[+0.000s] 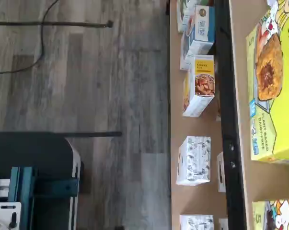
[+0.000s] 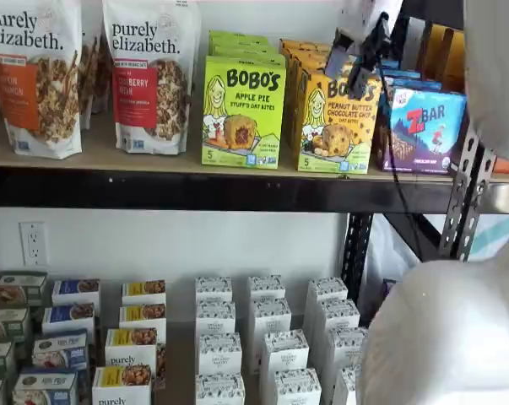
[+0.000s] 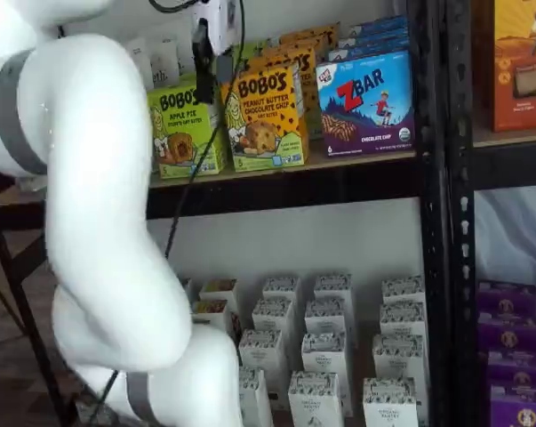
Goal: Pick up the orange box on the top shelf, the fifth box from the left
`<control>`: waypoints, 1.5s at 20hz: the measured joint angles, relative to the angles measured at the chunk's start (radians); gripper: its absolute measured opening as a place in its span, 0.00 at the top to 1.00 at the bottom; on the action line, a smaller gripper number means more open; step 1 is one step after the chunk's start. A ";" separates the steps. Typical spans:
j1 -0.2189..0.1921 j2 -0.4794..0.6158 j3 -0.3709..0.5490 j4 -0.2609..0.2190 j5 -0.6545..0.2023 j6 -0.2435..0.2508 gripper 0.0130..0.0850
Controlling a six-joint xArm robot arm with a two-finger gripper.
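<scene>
The orange box (image 2: 337, 126) stands upright on the top shelf (image 2: 195, 190), between a lime-green Bobo's Apple Pie box (image 2: 243, 114) and a blue ZBar box (image 2: 425, 128). It also shows in a shelf view (image 3: 268, 111), with more of the same boxes behind it. My gripper (image 2: 355, 59) hangs from the view's top edge in front of the orange box's upper part, with a cable beside it. Its two black fingers show a gap and hold nothing. In a shelf view the gripper (image 3: 212, 64) is over the box's upper left corner.
Two Purely Elizabeth bags (image 2: 148, 76) stand at the shelf's left. Small white cartons (image 2: 267, 337) fill the lower shelf. A black upright (image 3: 432, 178) stands right of the ZBar box. The wrist view shows the Apple Pie box (image 1: 273, 81), the black beam (image 1: 228, 120) and wooden floor (image 1: 86, 86).
</scene>
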 joint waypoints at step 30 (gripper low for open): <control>0.022 0.049 0.030 -0.075 -0.327 -0.022 0.00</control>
